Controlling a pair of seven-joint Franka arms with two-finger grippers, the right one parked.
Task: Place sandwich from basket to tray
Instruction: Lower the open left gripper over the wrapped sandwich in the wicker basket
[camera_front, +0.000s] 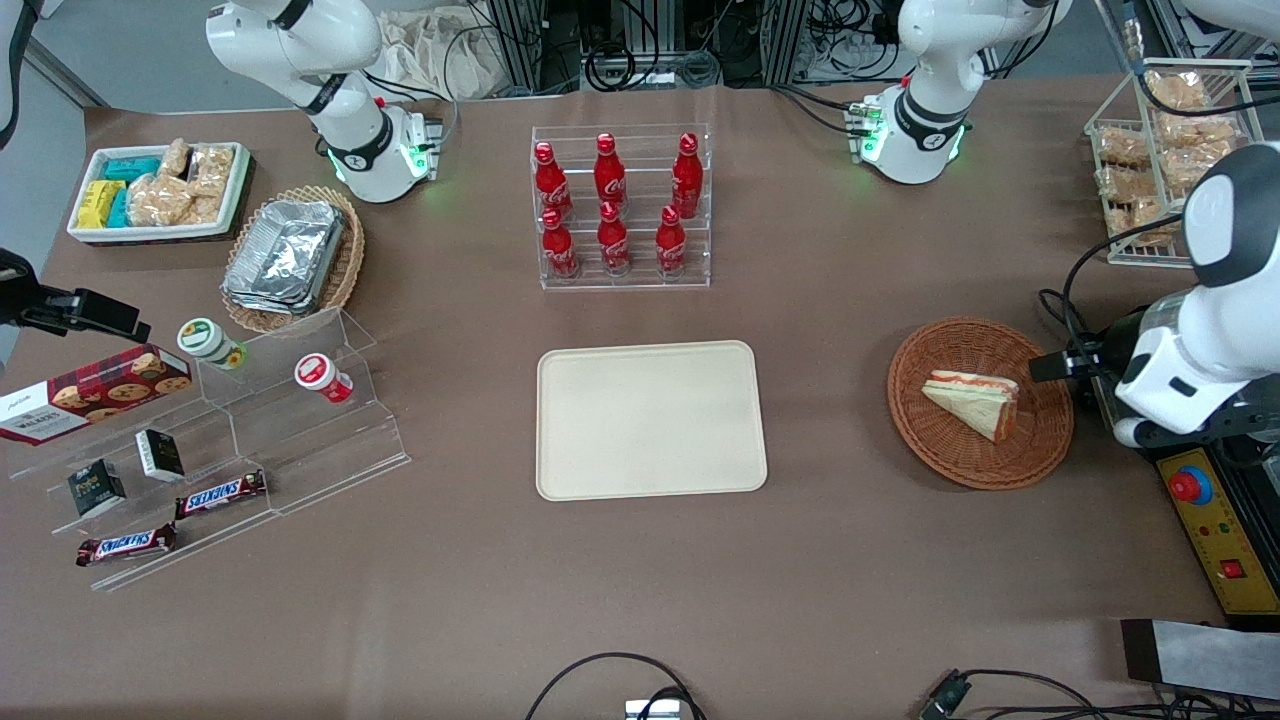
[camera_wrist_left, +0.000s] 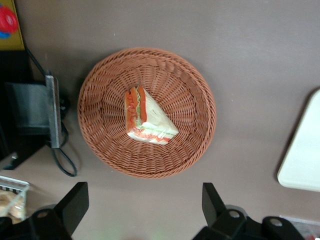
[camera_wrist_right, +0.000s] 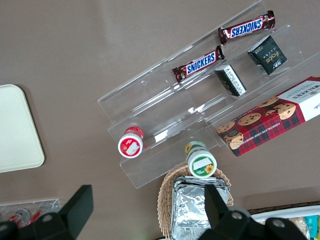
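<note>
The sandwich (camera_front: 975, 400) (camera_wrist_left: 147, 117), a white-bread wedge with orange-red and pale filling, lies in the round reddish-brown wicker basket (camera_front: 930, 445) (camera_wrist_left: 110, 155) toward the working arm's end of the table. The cream tray (camera_front: 650, 420) (camera_wrist_left: 302, 150) lies flat in the middle of the table with nothing on it. My gripper (camera_front: 1075, 375) (camera_wrist_left: 144, 200) hangs well above the table beside the basket's rim, at the edge nearest the working arm's end. It is open wide, with only bare tabletop between its black fingers (camera_wrist_left: 75, 200). It touches neither basket nor sandwich.
A yellow control box with a red button (camera_front: 1215, 520) sits just beside the basket. A clear rack of red bottles (camera_front: 620, 205) stands farther from the camera than the tray. A wire rack of snacks (camera_front: 1160, 150) is at the working arm's end. An acrylic snack shelf (camera_front: 200, 440) is toward the parked arm's end.
</note>
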